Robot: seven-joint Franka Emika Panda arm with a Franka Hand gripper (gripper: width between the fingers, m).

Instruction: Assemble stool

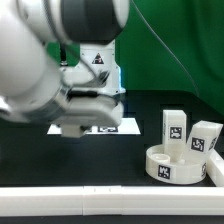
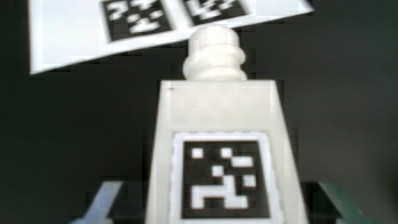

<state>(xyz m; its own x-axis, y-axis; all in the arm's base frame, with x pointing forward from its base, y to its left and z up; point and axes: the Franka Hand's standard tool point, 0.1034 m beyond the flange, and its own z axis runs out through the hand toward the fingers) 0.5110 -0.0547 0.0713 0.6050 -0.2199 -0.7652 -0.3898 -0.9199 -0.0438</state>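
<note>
Exterior view first, and the biggest thing in shot is the arm (image 1: 45, 60), one single grey-and-white arm filling the upper part of the exterior view's left and hanging low over the black table (image 1: 150, 105). Along the near edge one long white bar (image 1: 100, 205) is running across the whole width. Next in size, the ring-shaped seat (image 1: 178, 165) is lying flat on the exterior view's right, one seat, showing two black-and-white tags on its outer wall. Inside it two legs are side by side: the first leg (image 1: 175, 126) standing upright towards the arm, the second leg (image 1: 207, 139) leaning, nearer the frame's edge, the first showing one tag, the second two. Both are set in the seat, inside its rim. Under the arm the marker board (image 1: 100, 127) is lying flat, mostly covered, with parts of its tags peeking out.

Wrist view now, and a third leg (image 2: 217, 140) is filling the picture: one blocky white body, one tag on its face, one rounded peg on its end pointing towards the marker board (image 2: 160, 25) beyond, where two tags are partly showing. That makes three legs counted across both views.

And the gripper (image 2: 210, 200): one pale grey finger on each side of that third leg, sitting tight against its flanks, so the jaws are gripping it.
</note>
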